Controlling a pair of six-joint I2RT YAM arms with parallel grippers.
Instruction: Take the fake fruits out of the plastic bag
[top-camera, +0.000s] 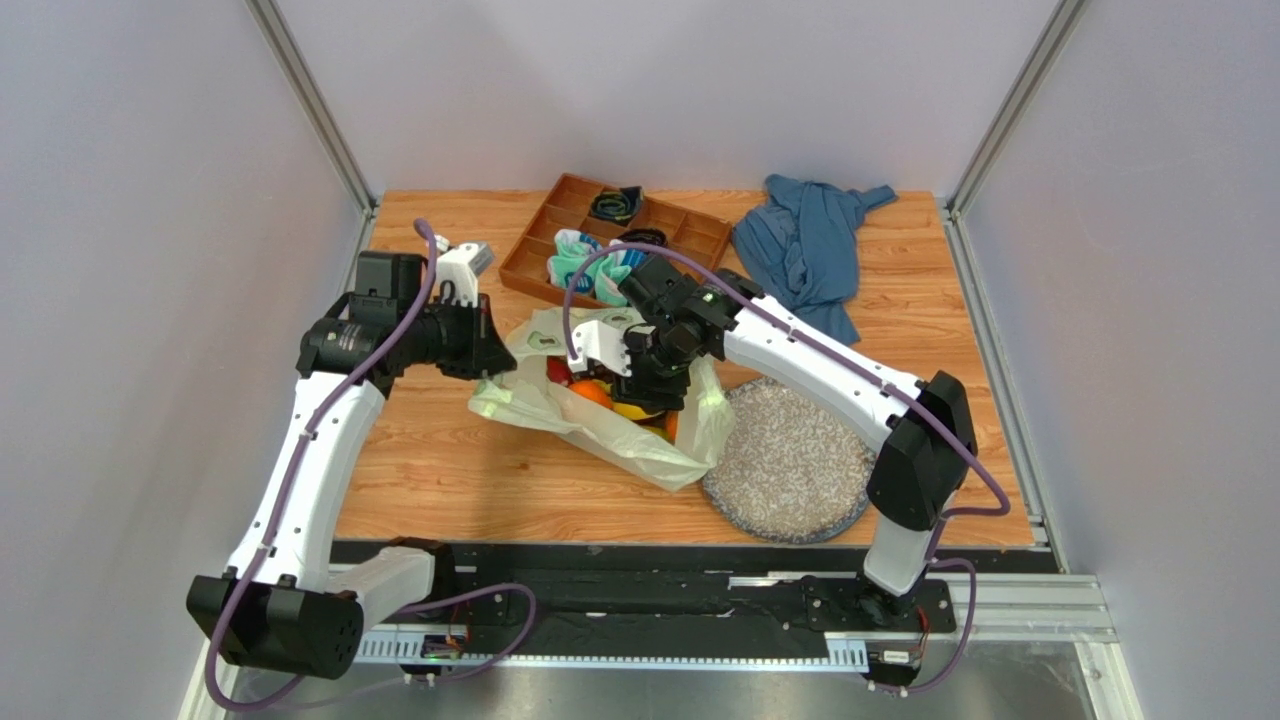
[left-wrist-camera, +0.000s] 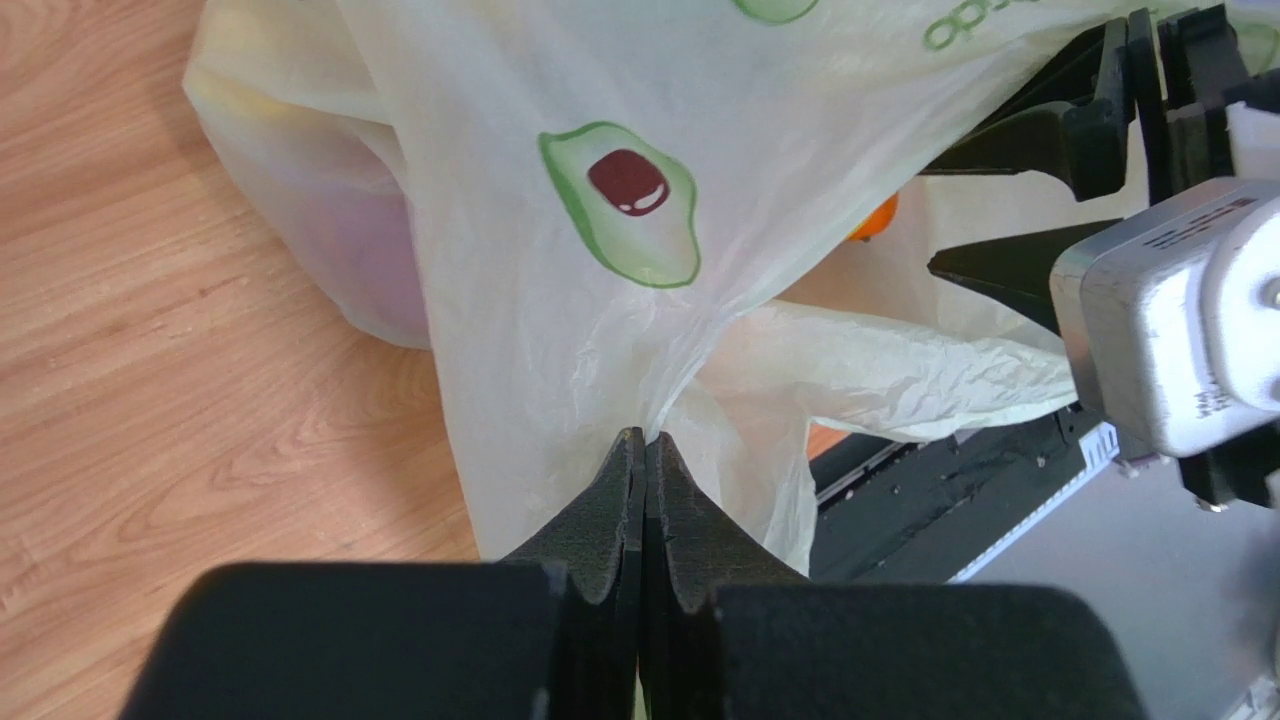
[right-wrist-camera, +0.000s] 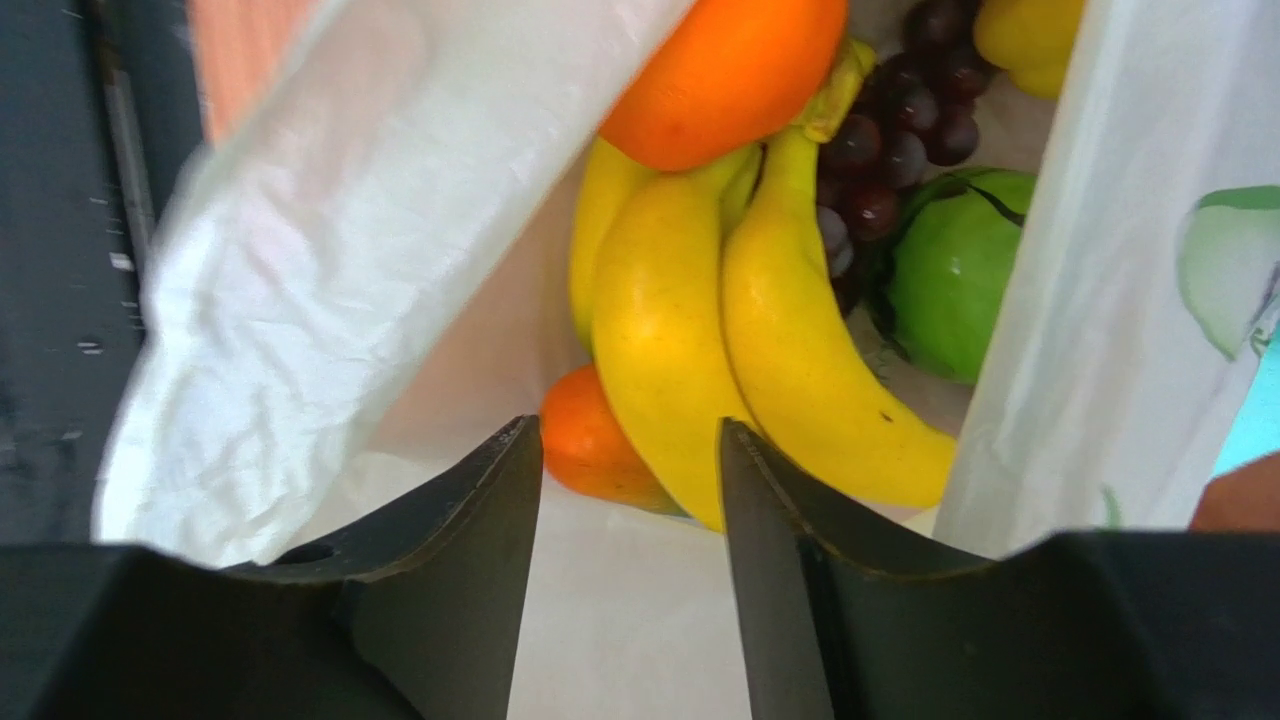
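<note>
Fake fruits (right-wrist-camera: 842, 225) all lay inside the plastic bag (left-wrist-camera: 601, 300); none seen out on the table.

- Bananas (right-wrist-camera: 781, 360) were just ahead of the right gripper (right-wrist-camera: 628, 438). Its jaws stood apart with nothing held between them, a banana's end and an orange-red fruit showing in the gap.
- Beyond the bananas: an orange (right-wrist-camera: 721, 68), grapes (right-wrist-camera: 887, 143) and a green round fruit (right-wrist-camera: 962, 270).
- The left gripper (left-wrist-camera: 643, 443) had its jaws pressed together on a pinch of bag film, seemingly holding the mouth up.

Step judged: reaching in for a first pick. The next move called for easing forward until a banana sat between the fingers, closing, then lifting clear without snagging the film.

Surface was a wooden tabletop (top-camera: 451, 465). A grey round mat (top-camera: 789, 458) touched the bag's side. A brown tray (top-camera: 549, 240) and blue cloth (top-camera: 812, 248) lay farther off, past both grippers. Pale walls and metal frame posts enclosed the table.
</note>
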